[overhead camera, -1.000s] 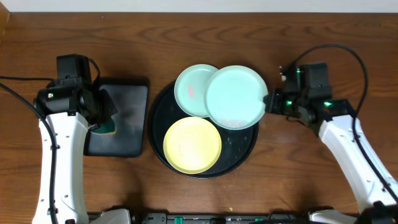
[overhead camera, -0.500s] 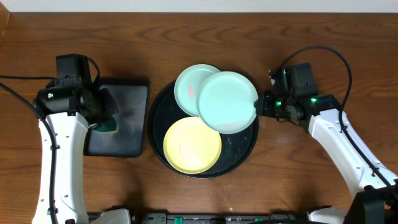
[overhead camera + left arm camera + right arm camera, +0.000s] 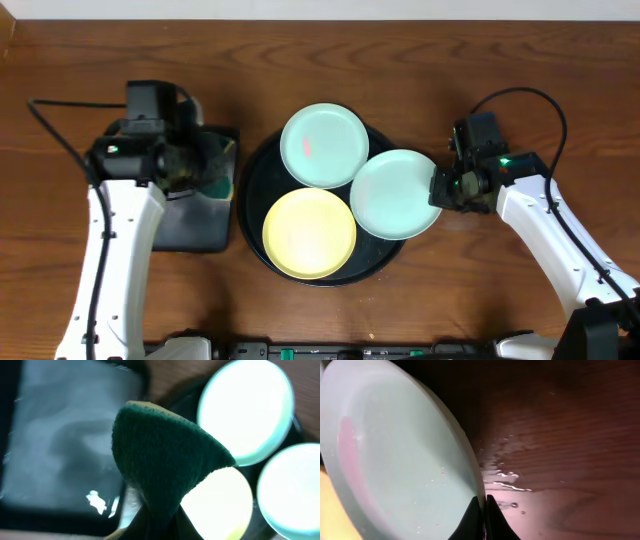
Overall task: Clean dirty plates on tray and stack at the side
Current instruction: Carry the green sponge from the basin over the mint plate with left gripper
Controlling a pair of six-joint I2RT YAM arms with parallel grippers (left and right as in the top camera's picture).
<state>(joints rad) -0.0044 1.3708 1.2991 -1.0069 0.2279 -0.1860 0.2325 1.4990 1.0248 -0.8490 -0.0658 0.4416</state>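
The round black tray (image 3: 262,176) holds a pale aqua plate (image 3: 323,145) with a pink smear at the back and a pale yellow plate (image 3: 309,233) at the front. My right gripper (image 3: 438,190) is shut on the rim of the second aqua plate (image 3: 394,194), holding it over the tray's right edge; in the right wrist view the plate (image 3: 395,460) shows pink smears and my fingers (image 3: 482,510) pinch its rim. My left gripper (image 3: 205,168) is shut on a dark green sponge (image 3: 160,455), held over the rectangular tray's right side, next to the round tray.
A smaller black rectangular tray (image 3: 190,222) lies left of the round tray, under my left arm. Water drops shine on the wooden table (image 3: 520,480) beside the held plate. Cables run from both arms.
My right gripper has moved the aqua plate down and to the right, off the back plate. My left gripper has lifted the sponge and moved right toward the round tray.
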